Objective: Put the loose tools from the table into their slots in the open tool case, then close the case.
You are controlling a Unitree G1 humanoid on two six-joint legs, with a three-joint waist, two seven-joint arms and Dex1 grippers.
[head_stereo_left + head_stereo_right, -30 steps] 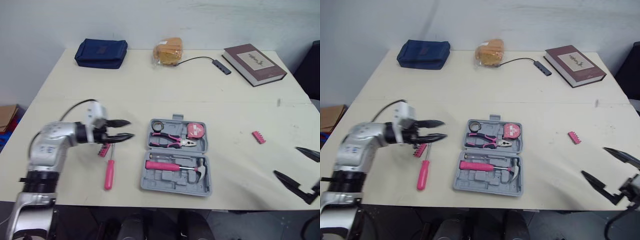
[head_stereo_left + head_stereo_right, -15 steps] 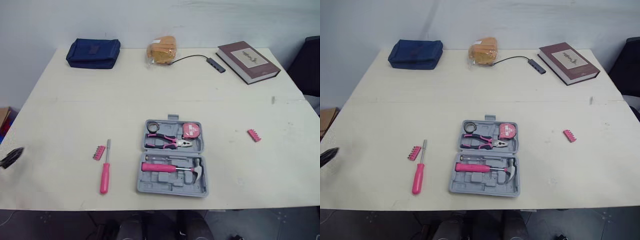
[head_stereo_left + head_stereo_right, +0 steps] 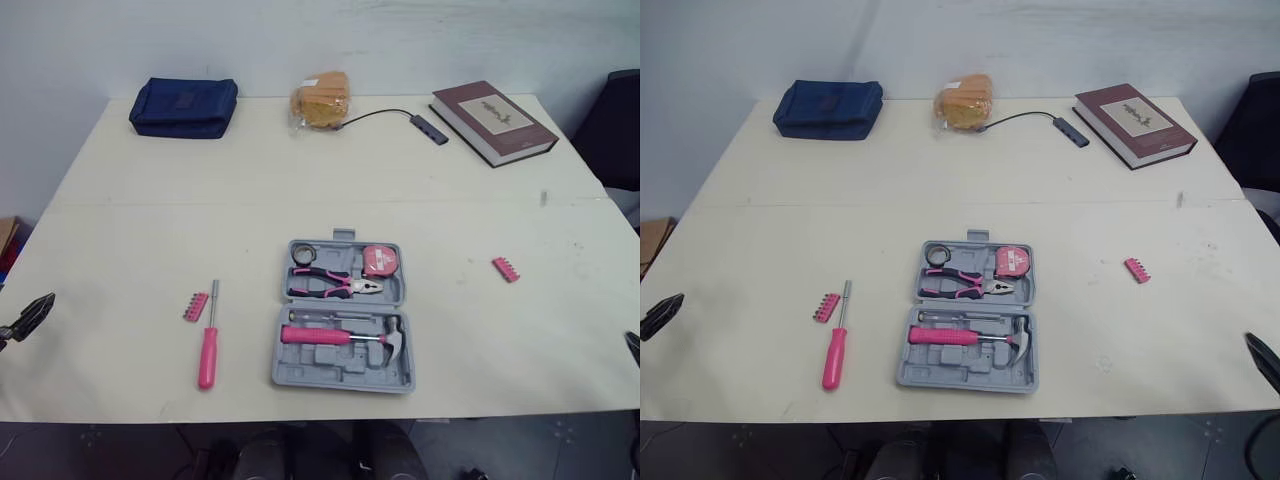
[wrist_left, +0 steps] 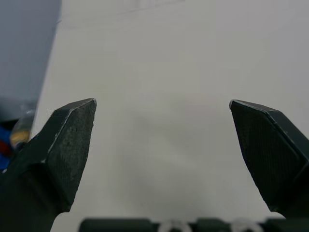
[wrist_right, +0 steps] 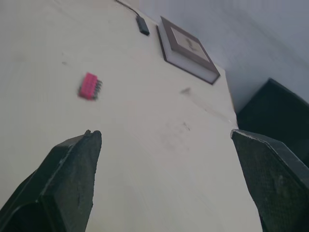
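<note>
1. The grey case (image 3: pixel 335 362) lies open and flat on the surface (image 3: pixel 300 190), near the front edge and about in the middle.
2. Its far half holds pink-handled pliers (image 3: pixel 335 287), a pink tape measure (image 3: pixel 378 260) and a dark ring (image 3: pixel 305 253), which is perhaps a roll of tape; I cannot say for sure.
3. Its near half holds a hammer (image 3: pixel 345 337) with a pink handle. Some moulded slots beside it are free.
4. A pink screwdriver (image 3: pixel 209 340) lies loose on the surface to the left of the case, with its metal shaft pointing away from the robot.
5. A small pink bit holder (image 3: pixel 196 305) lies just beside the shaft, on its left. I cannot tell if they touch.
6. A second pink bit holder (image 3: pixel 505 268) lies to the right of the case, well apart from it.
7. The left tool (image 4: pixel 162 104) is at the left edge of the surface, with its fingers apart and nothing between them.
8. The right tool (image 5: pixel 165 133) is at the front right corner, also spread apart and holding nothing. The second bit holder lies ahead of it.
9. Along the far edge there are a blue pouch (image 3: pixel 183 105), a wrapped yellowish bundle (image 3: pixel 320 102), a cable with a small hub (image 3: pixel 425 125) and a brown book (image 3: pixel 492 122).
</note>
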